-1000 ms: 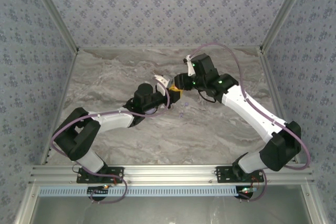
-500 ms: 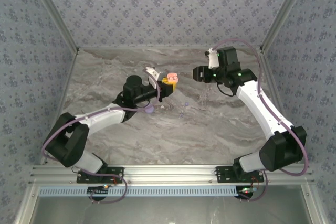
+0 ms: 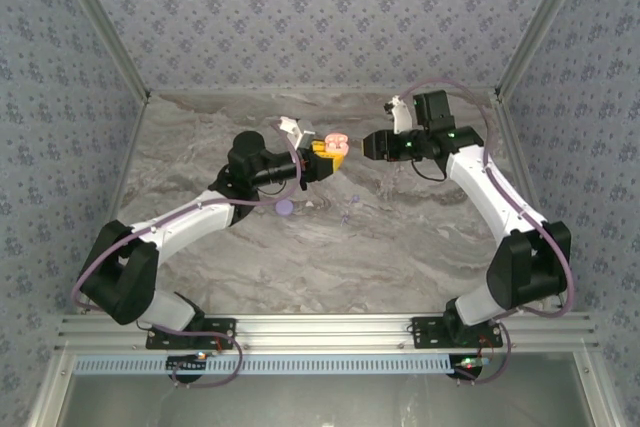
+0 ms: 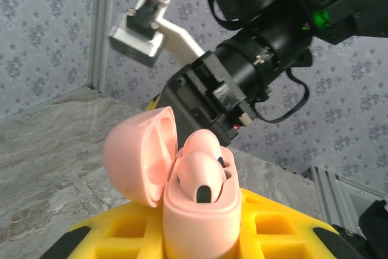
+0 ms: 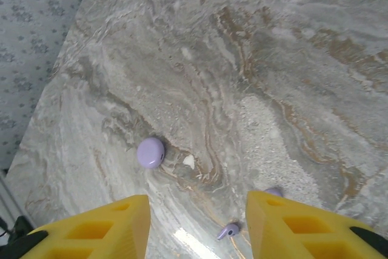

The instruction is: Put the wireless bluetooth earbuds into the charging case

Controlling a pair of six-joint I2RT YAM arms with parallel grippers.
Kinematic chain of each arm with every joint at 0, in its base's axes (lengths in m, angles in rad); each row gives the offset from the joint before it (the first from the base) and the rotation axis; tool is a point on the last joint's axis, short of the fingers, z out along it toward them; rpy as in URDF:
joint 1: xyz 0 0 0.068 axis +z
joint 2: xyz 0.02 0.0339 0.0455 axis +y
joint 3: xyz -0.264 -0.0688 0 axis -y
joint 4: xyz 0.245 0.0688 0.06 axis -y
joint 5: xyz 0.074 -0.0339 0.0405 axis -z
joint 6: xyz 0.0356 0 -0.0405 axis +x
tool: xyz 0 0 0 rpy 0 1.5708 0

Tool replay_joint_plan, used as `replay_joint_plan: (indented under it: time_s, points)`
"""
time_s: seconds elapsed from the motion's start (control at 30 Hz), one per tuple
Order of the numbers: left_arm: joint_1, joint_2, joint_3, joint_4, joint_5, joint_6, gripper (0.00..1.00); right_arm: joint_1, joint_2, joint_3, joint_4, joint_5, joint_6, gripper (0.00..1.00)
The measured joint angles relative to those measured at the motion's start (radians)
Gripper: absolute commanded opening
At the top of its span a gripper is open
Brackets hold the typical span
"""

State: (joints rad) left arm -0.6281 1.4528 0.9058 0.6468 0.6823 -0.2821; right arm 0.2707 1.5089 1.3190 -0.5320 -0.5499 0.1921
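My left gripper (image 3: 320,150) is shut on a pink charging case (image 4: 200,210) and holds it upright above the table. Its lid (image 4: 140,156) stands open to the left, and two pink earbuds (image 4: 199,177) sit in its wells. The case (image 3: 336,141) hangs between the two grippers. My right gripper (image 3: 370,144) is a short way to its right, open, with nothing between its yellow fingers (image 5: 97,228). Two tiny lilac earbuds (image 5: 229,230) lie on the marble below it, one (image 5: 273,191) partly hidden by the right finger.
A round lilac disc (image 5: 150,151) lies on the table (image 3: 400,247) beside a small white fleck (image 5: 189,161); the disc (image 3: 285,206) is under the left arm. The right arm's wrist and camera (image 4: 254,59) loom just behind the case. Patterned walls enclose three sides.
The right gripper has let go of the case and drawn back to the right, then turned toward it again. The left gripper has carried the open case up and further back.
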Motion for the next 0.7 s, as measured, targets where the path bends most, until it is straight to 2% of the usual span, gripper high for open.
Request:
replay_joint_plan:
  time_s: [0.3,0.7]
  points:
    - [0.0,0.0,0.006,0.001,0.062,-0.001,0.23,0.0,0.037,0.0,0.029,-0.101,-0.006,0.28]
    - [0.0,0.004,0.012,0.001,0.082,-0.001,0.23,0.007,0.045,0.0,0.086,-0.245,-0.006,0.26]
